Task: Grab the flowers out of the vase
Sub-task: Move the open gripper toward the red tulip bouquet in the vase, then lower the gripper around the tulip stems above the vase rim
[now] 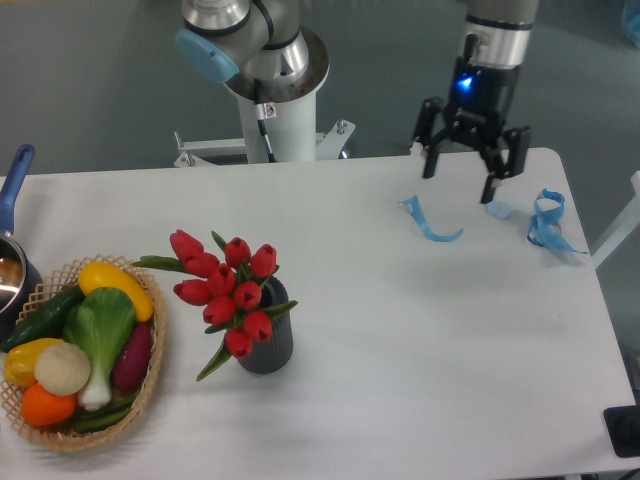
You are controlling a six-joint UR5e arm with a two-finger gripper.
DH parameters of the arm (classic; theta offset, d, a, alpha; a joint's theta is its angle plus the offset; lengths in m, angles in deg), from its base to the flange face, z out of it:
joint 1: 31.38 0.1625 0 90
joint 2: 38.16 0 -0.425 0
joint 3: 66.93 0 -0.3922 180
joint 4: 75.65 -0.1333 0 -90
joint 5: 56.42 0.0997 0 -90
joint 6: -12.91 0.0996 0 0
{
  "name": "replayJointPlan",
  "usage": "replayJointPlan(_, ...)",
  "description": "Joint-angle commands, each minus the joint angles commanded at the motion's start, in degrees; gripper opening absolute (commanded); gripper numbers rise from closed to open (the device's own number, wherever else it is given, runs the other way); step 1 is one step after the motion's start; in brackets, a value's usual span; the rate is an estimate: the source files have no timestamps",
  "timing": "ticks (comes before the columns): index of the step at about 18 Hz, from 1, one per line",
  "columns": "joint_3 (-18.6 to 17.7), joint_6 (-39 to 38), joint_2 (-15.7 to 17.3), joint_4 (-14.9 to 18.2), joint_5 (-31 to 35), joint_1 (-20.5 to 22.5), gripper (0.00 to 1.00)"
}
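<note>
Here, flowers (226,285) in vase (267,345), vegetables (85,340) in basket (148,385)

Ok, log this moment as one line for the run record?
pincer: open, empty, above table far right | flowers: in vase, untouched | pincer far from flowers | stage: pre-approach

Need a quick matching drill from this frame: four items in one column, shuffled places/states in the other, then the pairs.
1. flowers
2. claw
3. wicker basket
4. blue ribbons

A. open, above the table's far right
B. front left, full of toy vegetables
C. standing in the vase
D. lying flat near the right edge

Pairs: 1-C, 2-A, 3-B, 4-D
</note>
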Motion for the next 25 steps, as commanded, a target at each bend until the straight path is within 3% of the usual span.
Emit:
replayJointPlan(6, -1.0, -5.4, -0.7, -0.9, -7.6, -5.7, 1.00)
replayJointPlan(14, -2.7, -6.9, -2.8, -0.9, -9.1, -14.7, 1.00)
replayJointPlan(21, -3.0, -7.0, -4.9, -2.0, -12.5, -15.5, 1.00)
replayJointPlan(25, -2.9, -7.1, -7.5, -5.3, -13.1, -15.5, 1.00)
